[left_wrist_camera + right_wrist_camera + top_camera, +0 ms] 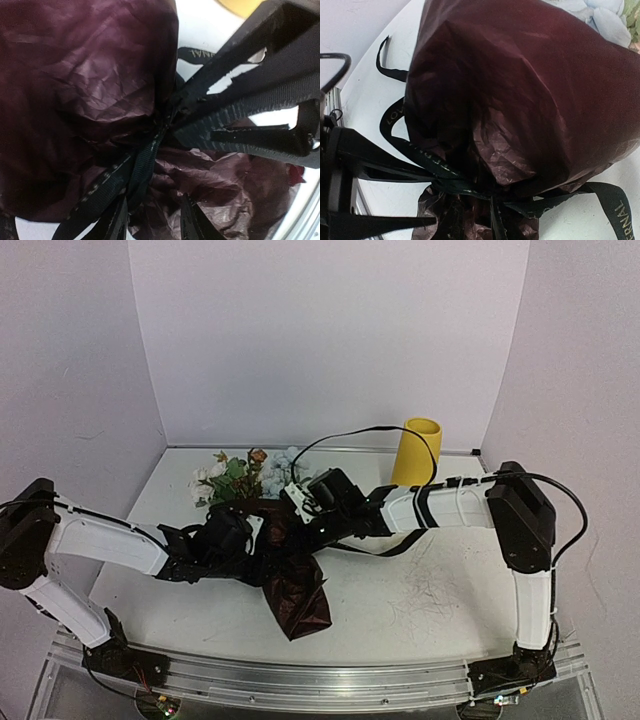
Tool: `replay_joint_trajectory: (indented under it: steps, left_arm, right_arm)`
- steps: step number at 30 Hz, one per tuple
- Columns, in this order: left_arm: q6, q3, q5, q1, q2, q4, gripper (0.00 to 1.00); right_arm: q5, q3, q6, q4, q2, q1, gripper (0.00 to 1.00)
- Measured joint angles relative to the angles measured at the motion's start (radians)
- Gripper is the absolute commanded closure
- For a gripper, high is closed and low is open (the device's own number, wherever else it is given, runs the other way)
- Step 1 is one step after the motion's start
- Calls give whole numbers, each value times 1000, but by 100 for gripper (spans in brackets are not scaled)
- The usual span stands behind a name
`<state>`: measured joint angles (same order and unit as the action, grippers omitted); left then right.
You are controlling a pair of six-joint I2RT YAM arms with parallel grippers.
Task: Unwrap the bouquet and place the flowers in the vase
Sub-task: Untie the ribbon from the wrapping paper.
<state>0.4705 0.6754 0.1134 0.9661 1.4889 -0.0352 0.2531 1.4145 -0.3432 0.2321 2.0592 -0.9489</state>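
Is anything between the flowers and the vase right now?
Yes. The flowers are wrapped in the red paper, tied shut by the black ribbon, and the right arm lies across the table on the direct line from the bouquet to the vase.

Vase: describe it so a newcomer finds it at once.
Look along the far edge of the white table, by the back wall. There, right of the pale artificial flowers, stands a tall plain yellow cylinder vase. It is the only yellow, upright thing there.
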Motion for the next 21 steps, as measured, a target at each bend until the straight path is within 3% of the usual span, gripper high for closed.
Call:
replay_joint_trajectory:
  steps: [5, 10, 12, 21]
  left_arm:
    - [-2, 10, 18, 0, 39, -9, 68]
    - [12, 10, 73, 2, 41, -10, 93]
    - [26, 10, 87, 2, 41, -11, 99]
    - [87, -39, 114, 2, 5, -27, 96]
  right_arm:
    - [-6, 6, -16, -1, 17, 0, 81]
    - [-11, 6, -25, -2, 20, 0, 82]
    - [-14, 6, -28, -5, 20, 0, 82]
    - [-33, 4, -51, -22, 24, 0, 82]
